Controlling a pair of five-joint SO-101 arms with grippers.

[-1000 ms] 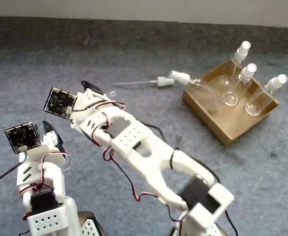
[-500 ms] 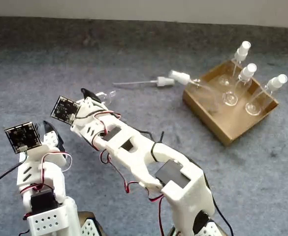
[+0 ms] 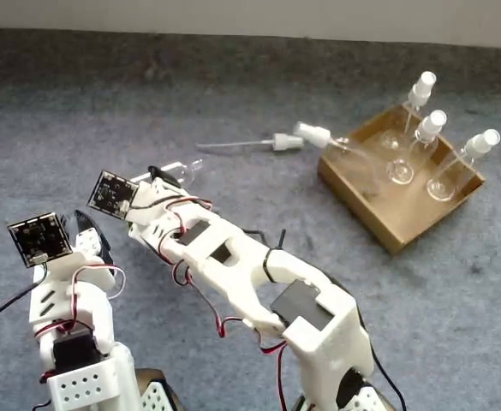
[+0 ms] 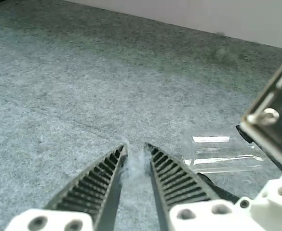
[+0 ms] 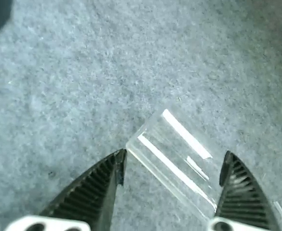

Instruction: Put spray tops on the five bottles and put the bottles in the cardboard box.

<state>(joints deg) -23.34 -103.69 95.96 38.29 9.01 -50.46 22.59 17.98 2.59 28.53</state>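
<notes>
Clear bottle [image 5: 175, 160] lies flat between the right gripper's [image 5: 173, 158] spread jaws.

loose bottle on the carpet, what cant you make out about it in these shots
- Right wrist view: the bottle lies between the right gripper's open jaws, but it runs off the picture's edge, so its near end is cut off.
- High view: the right arm covers most of it. One clear end shows, and any contact with the jaws is hidden.
- Left wrist view: parts of the right arm hide one end.
</notes>
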